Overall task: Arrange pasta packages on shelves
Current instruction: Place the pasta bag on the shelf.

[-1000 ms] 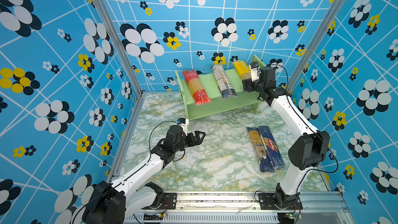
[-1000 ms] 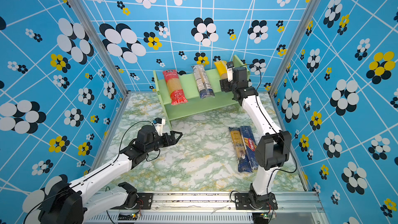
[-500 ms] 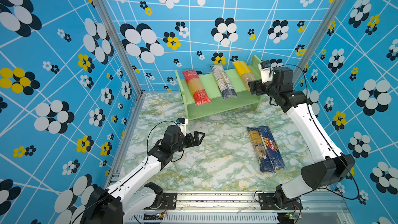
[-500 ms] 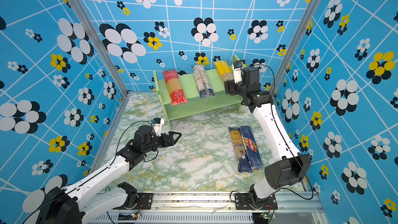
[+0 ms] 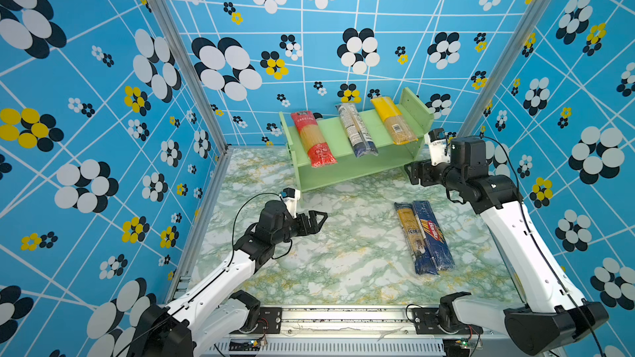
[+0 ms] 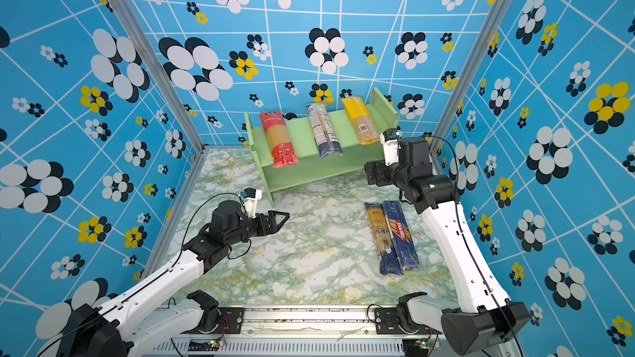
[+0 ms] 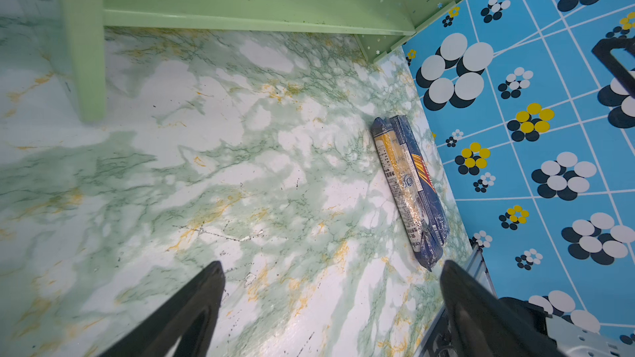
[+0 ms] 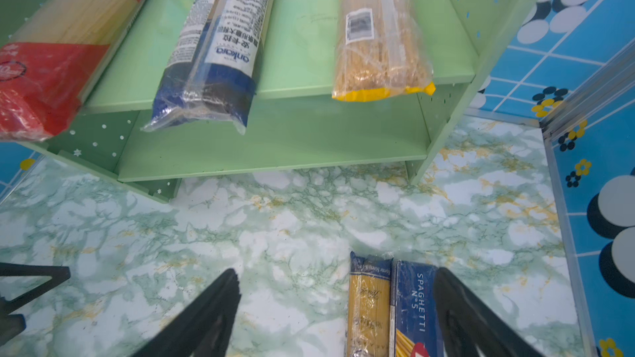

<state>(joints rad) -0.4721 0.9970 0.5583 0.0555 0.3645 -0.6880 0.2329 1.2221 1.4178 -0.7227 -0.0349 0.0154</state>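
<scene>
The pale green shelf unit stands at the back of the marble-patterned tabletop, against the patterned wall. Three pasta packs lie across its upper tier, apart from each other, each with its front end sticking out past the tier's edge. They are the red pack on the left arm's side, the clear pack with the white label in the middle, and the yellow pack beside the side panel on the right arm's side. The lower tier shows bare in the right wrist view.

The other two packs lie flat on the tabletop in front of the shelf, touching side by side. They are the brownish pack with dark blue ends and the dark blue Barilla pack.

The right end effector hangs over the tabletop, just in front of the shelf's side panel and near the yellow pack's front end. Its fingers stand wide apart and hold nothing. In its wrist view the shelf-side ends of the two tabletop packs show between the fingers, with the Barilla pack next to one finger.

The left end effector hovers over the tabletop near the shelf's other side panel. Its fingers are also spread and empty, well apart from both tabletop packs.
</scene>
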